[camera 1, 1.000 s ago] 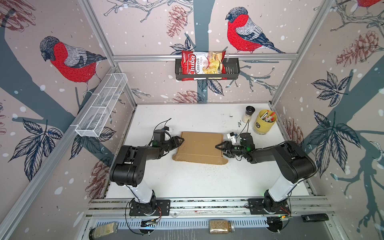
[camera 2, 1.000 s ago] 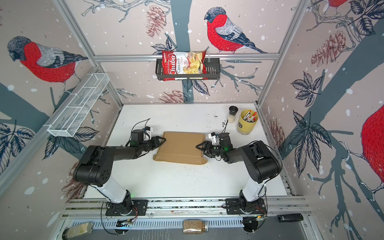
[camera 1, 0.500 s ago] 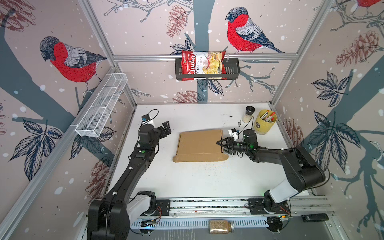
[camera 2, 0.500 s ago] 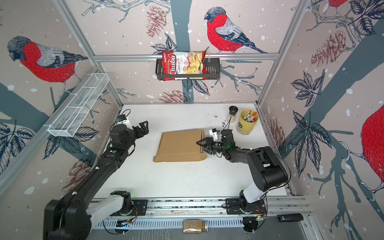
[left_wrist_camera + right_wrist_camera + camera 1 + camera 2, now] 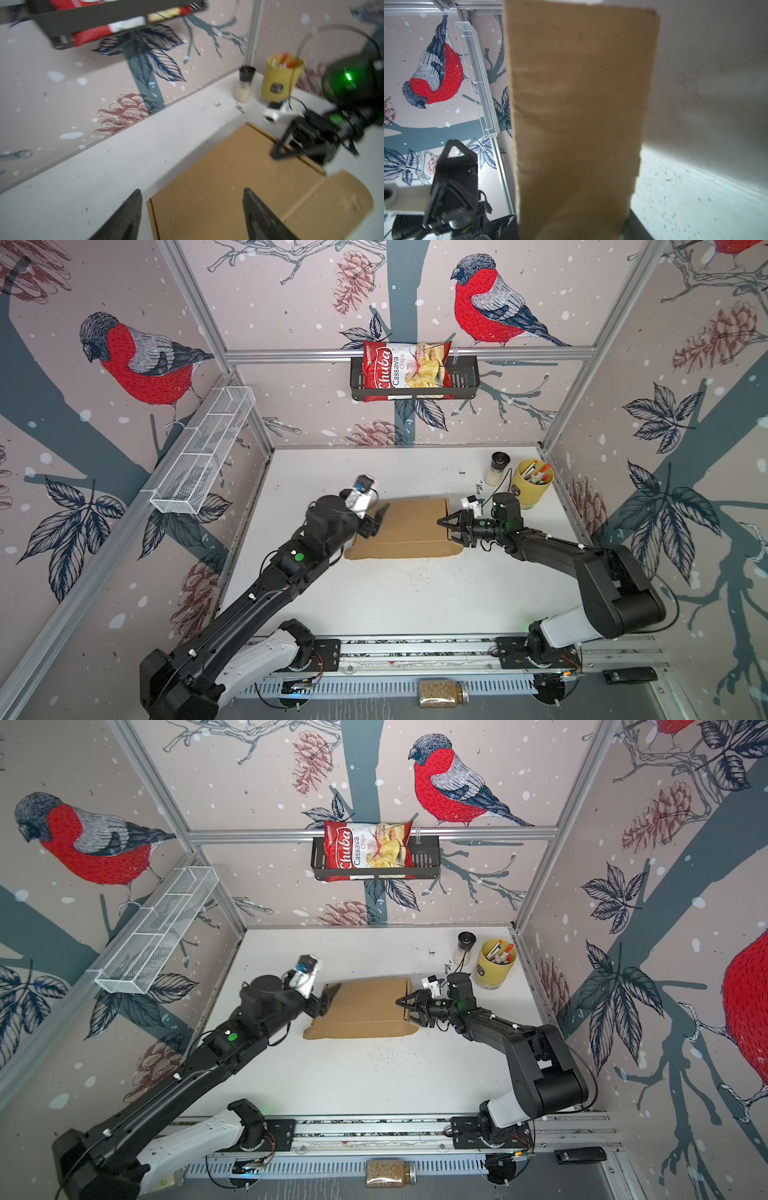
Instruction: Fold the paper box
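The paper box (image 5: 405, 526) (image 5: 361, 1011) lies as a flat brown cardboard shape in the middle of the white table, with a rounded flap along its near edge. My left gripper (image 5: 376, 521) (image 5: 325, 999) hovers open over its left end; in the left wrist view the gripper (image 5: 192, 192) has the box's corner (image 5: 228, 197) under the gap between its fingers. My right gripper (image 5: 451, 531) (image 5: 411, 1010) sits at the box's right end, its jaws either side of it. In the right wrist view cardboard (image 5: 577, 104) fills the gap and hides one finger.
A yellow cup of pens (image 5: 532, 486) and a small black-lidded jar (image 5: 496, 469) stand at the back right, close behind the right arm. A white wire basket (image 5: 203, 452) hangs on the left wall. Dark specks lie on the table (image 5: 395, 605) in front of the box.
The left arm rose from the box's left edge, swung out to the back left, and has come back over the box's left end. The right gripper stayed at the right end, its jaws narrowing.
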{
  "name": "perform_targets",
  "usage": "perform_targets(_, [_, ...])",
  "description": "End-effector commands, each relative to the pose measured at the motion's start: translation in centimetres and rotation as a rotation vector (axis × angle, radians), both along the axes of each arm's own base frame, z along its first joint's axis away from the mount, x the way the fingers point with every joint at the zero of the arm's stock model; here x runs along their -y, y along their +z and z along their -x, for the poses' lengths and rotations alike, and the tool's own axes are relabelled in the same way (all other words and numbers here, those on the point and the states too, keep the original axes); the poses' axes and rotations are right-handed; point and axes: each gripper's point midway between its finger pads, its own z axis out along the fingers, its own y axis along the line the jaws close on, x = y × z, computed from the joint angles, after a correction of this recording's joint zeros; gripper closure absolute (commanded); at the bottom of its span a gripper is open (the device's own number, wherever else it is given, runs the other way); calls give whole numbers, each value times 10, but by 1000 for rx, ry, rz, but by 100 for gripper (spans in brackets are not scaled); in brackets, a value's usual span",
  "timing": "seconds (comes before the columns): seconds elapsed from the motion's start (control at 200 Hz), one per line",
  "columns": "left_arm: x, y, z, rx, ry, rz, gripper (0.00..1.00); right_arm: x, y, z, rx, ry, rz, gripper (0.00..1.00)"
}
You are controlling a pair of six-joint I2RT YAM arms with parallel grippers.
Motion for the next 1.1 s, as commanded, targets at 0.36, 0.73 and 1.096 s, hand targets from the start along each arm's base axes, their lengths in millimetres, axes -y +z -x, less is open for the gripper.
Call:
perform_targets(0.36, [29, -64, 44, 137, -269, -503, 7, -2, 33, 2, -61, -5, -112, 57])
perform_targets(0.73, [23, -90, 21, 303, -202, -701, 7, -3, 45, 8, -82, -7, -145, 60])
perform_targets(1.096, [18, -87, 6, 465, -131, -800, 13, -4, 46, 18, -99, 14, -150, 60])
